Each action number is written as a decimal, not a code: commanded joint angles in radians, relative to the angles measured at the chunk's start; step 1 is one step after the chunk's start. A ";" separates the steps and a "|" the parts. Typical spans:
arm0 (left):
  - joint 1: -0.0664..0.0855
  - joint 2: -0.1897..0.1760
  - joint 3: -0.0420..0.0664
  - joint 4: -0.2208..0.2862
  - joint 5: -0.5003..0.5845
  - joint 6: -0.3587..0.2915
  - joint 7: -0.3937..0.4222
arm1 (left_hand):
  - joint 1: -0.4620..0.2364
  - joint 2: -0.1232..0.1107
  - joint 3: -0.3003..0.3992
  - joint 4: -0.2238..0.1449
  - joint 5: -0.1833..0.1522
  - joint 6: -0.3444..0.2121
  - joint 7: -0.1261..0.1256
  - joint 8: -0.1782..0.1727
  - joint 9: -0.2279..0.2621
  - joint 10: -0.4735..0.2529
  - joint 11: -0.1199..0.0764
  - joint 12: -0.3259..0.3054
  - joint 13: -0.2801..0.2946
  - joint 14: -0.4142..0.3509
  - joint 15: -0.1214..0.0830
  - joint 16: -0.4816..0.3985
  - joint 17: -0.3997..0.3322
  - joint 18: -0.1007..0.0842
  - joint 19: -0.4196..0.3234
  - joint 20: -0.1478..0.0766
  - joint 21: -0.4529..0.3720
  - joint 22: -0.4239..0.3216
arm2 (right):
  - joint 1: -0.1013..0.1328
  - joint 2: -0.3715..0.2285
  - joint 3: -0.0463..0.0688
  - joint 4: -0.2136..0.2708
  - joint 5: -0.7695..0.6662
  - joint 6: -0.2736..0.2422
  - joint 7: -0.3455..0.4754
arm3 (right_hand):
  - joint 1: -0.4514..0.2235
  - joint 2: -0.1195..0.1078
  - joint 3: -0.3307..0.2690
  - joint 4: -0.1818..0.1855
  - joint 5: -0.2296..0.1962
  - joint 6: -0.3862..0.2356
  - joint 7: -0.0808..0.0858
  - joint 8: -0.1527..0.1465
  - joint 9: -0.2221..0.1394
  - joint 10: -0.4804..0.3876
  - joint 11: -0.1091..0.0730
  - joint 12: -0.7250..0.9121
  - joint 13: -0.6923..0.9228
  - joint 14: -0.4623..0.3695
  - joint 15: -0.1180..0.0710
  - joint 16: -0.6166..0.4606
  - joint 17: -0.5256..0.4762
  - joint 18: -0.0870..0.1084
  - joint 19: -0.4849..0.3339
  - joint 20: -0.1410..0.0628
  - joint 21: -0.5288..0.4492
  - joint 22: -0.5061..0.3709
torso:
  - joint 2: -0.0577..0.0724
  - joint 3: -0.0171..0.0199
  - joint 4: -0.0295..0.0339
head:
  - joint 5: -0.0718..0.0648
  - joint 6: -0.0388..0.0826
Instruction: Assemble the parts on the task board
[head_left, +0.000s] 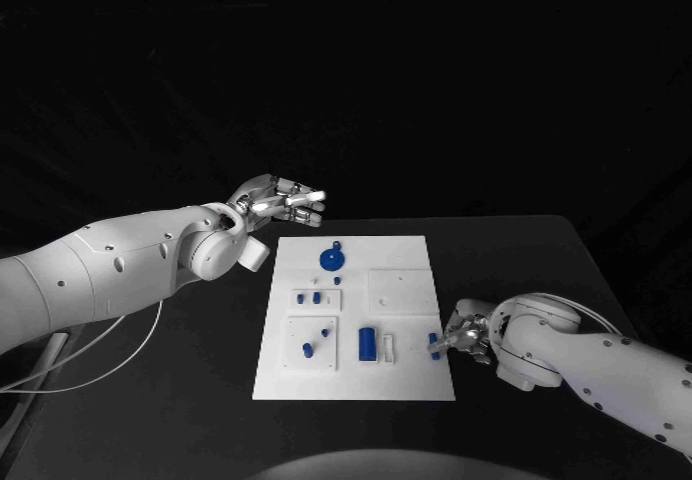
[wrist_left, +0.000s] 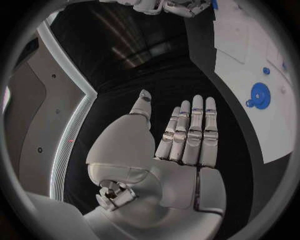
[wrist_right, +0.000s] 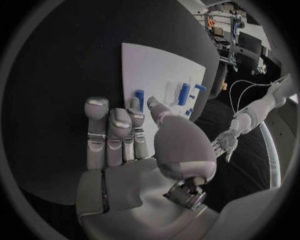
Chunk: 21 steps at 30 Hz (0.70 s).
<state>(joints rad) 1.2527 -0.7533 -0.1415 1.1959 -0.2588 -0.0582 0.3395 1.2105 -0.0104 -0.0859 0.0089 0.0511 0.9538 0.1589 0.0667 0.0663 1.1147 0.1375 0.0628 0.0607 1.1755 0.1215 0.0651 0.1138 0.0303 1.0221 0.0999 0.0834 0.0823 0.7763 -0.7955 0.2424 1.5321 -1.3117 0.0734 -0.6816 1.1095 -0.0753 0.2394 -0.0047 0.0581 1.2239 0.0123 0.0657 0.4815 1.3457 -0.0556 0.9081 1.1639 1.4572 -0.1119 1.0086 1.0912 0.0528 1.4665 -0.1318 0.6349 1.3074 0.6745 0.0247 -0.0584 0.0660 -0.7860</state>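
My right hand (head_left: 464, 334) sits at the right edge of the task board (head_left: 404, 390), near its front corner, with the fingers drawn together beside a small blue peg (head_left: 434, 345) lying at that edge. In the right wrist view the thumb and fingers reach toward that peg (wrist_right: 139, 98), but I cannot tell whether they actually pinch it or only touch it. I keep the hand low there because this piece looks like the next one to seat.

My left hand (head_left: 277, 204) hangs off the board's far left corner, above the worktop (head_left: 188, 360), fingers slightly bent and close together, holding nothing (the left wrist view shows the palm (wrist_left: 178, 150) flat and bare). I judge it is parked there to stay clear of the working side.

On the board, a round blue disc (head_left: 332, 261) lies near the far edge, toward the middle. A longer blue cylinder (head_left: 368, 343) lies toward the front edge, with a short blue piece (head_left: 310, 349) in the square recess to its left. Three small blue bits (head_left: 307, 297) sit between the disc and that recess.
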 joint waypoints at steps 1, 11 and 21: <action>0.000 -0.001 0.001 0.004 -0.002 0.008 0.010 | -0.002 0.005 -0.001 -0.002 0.002 0.007 0.003 0.000 0.000 0.001 -0.001 -0.001 0.001 0.001 -0.005 -0.002 0.001 0.005 0.009 0.002 0.006 0.001 | -0.005 0.008 -0.002 -0.006 -0.047 -0.009 -0.023 | 0.001 -0.014 0.002 0.016 -0.007 0.009 0.001 -0.001 0.007 0.002 -0.004 0.005 0.002 0.002 0.001 0.004 0.002 -0.004 0.046 -0.002 0.005 0.070 | 0.000 0.0002 0.0006 | 0.002 -0.003; 0.000 -0.002 0.001 0.007 0.005 0.011 0.005 | -0.005 0.001 0.000 0.002 0.002 -0.002 0.005 -0.001 0.000 -0.004 0.000 -0.001 0.001 0.000 -0.004 -0.002 0.000 0.006 0.007 0.003 0.006 0.001 | -0.010 0.038 -0.020 -0.035 -0.159 -0.006 -0.034 | 0.007 -0.059 0.024 0.043 -0.009 0.011 0.003 -0.001 0.013 0.000 -0.005 -0.002 0.003 0.001 0.000 -0.001 0.001 -0.007 0.045 -0.005 0.002 0.070 | 0.000 0.0000 -0.0012 | 0.009 -0.007; 0.000 -0.004 0.000 0.007 0.007 0.015 -0.001 | -0.007 -0.003 0.004 0.008 0.001 -0.006 0.006 0.000 0.000 -0.006 0.001 -0.001 0.001 -0.002 -0.003 -0.002 0.000 0.006 0.006 0.004 0.005 0.001 | -0.013 0.070 -0.048 -0.070 -0.249 -0.032 -0.035 | 0.026 -0.082 0.039 0.048 -0.010 -0.060 0.028 -0.005 -0.029 -0.014 0.010 -0.012 0.007 -0.001 0.007 -0.011 0.000 -0.004 0.042 0.000 -0.010 0.068 | 0.000 0.0003 -0.0003 | 0.010 -0.010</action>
<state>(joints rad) 1.2525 -0.7574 -0.1415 1.2006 -0.2566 -0.0562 0.3357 1.2105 -0.0104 -0.0817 0.0132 0.0511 0.9502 0.1625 0.0667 0.0662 1.1146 0.1375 0.0628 0.0607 1.1755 0.1214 0.0651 0.1136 0.0302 1.0221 0.0999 0.0834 0.0822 0.7727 -0.7280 0.2026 1.4785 -1.4895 0.0505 -0.6872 1.1322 -0.1506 0.2747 0.0425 0.0542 1.2182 0.0138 0.0725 0.8458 1.3366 -0.0465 0.9014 1.1717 1.4572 -0.1119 1.0008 1.0922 0.0529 1.4665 -0.1318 0.6270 1.3074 0.6742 0.0248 -0.0587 0.0769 -0.7950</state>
